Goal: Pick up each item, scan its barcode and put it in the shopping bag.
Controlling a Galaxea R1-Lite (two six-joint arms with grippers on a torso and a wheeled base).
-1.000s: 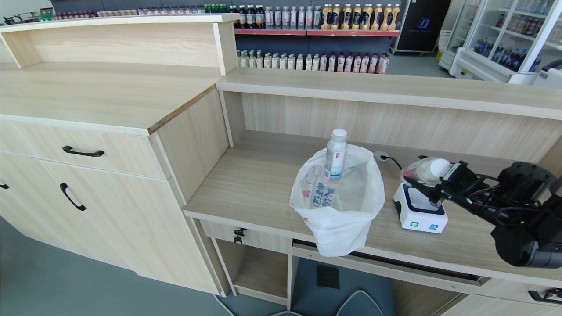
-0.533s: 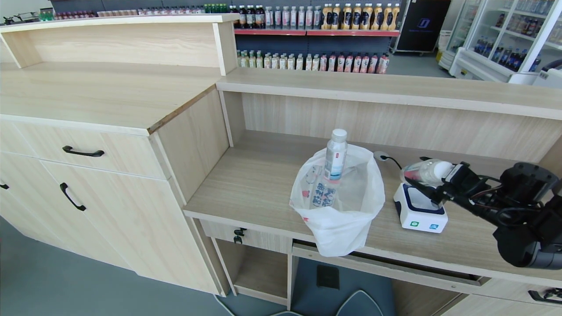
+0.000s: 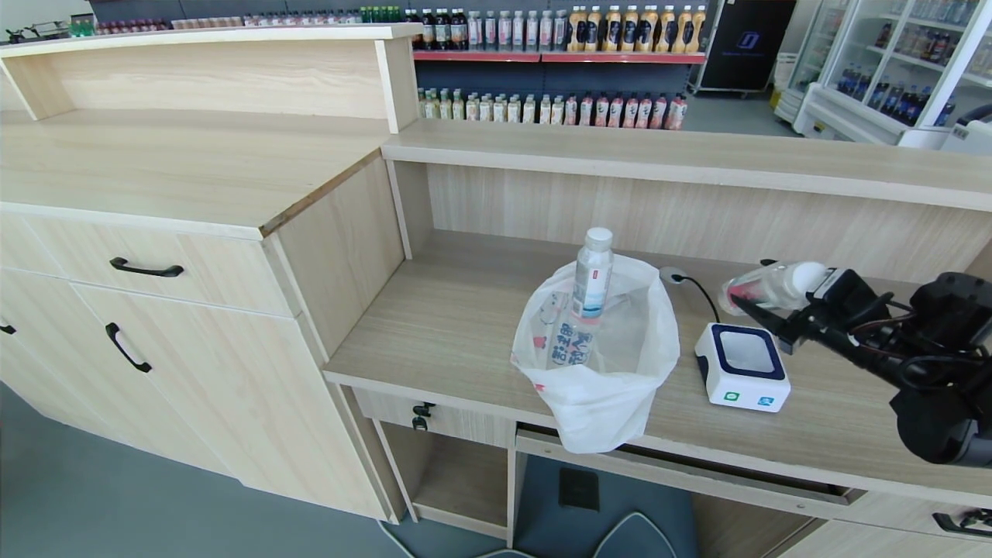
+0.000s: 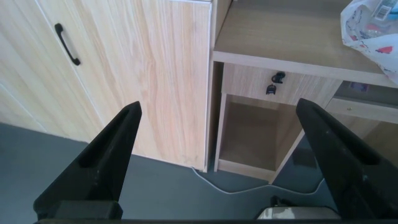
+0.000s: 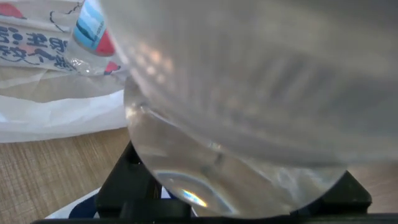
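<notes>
While the right gripper (image 3: 763,304) hangs over the wooden counter (image 3: 457,318), I see from the head camera that it is clenched around a clear bottle (image 3: 767,284). The bottle lies on its side in the grasp, with its white cap (image 3: 806,273) towards the arm. It is held off the counter, near the far side of the scanner (image 3: 742,366) and apart from it. A dark cable (image 3: 701,291) runs back from the scanner. Just to the scanner's left stands the white shopping bag (image 3: 612,372), its mouth open and its bottom edge drooping over the counter's front. A second bottle (image 3: 593,273) stands upright inside, neck and cap above the rim.

From the left wrist camera I see the left gripper (image 4: 219,106) released, its two dark fingers (image 4: 99,168) spread wide. It hangs low in front of the counter, above the grey floor (image 4: 93,199), a cabinet door (image 4: 155,74) and an open cubby (image 4: 249,137). A corner of the shopping bag shows at the counter's edge.

From the right wrist camera, the clear bottle crowds the lens, pinched between the black fingers (image 5: 121,186). Behind it lie the shopping bag and the wood of the counter.
</notes>
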